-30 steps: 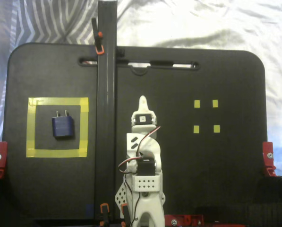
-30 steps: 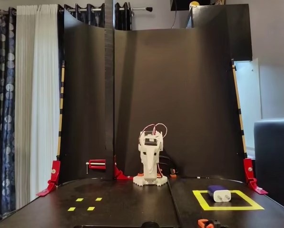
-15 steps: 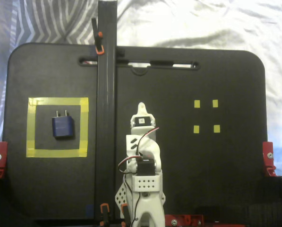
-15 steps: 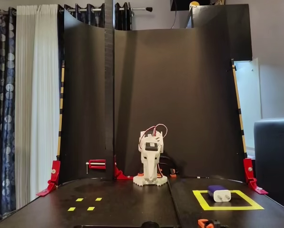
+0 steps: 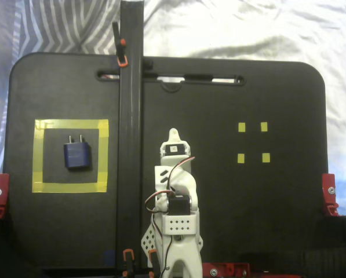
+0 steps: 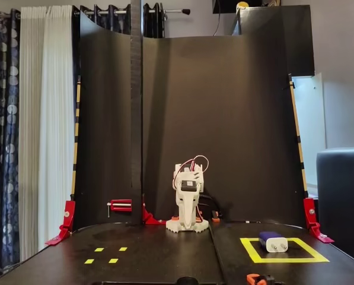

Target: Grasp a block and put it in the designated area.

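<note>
One dark blue block [image 5: 77,155] lay flat inside the yellow-tape designated area [image 5: 70,187], prongs toward the board's far edge in the fixed view from above. Gripper [image 5: 174,138] sat folded mid-board, well apart to the block's right; jaw state couldn't be told.

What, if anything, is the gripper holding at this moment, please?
Nothing. The gripper is folded back by the arm's base, while the block lies apart inside the yellow tape square.
</note>
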Controlling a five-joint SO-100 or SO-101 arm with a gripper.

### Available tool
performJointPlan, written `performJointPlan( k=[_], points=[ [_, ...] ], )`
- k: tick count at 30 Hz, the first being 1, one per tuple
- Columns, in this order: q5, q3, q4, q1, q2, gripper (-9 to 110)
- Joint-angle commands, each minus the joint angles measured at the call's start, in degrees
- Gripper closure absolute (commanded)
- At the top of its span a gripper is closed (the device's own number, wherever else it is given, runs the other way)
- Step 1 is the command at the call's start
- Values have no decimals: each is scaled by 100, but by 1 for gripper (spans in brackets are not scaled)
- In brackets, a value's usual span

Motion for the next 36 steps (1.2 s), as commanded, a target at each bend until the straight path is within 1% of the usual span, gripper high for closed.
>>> performJointPlan(
  k=[1, 36],
  points=[
    [-44, 35, 9, 0, 44, 102],
    [141, 35, 18, 88, 44, 102]
  ],
)
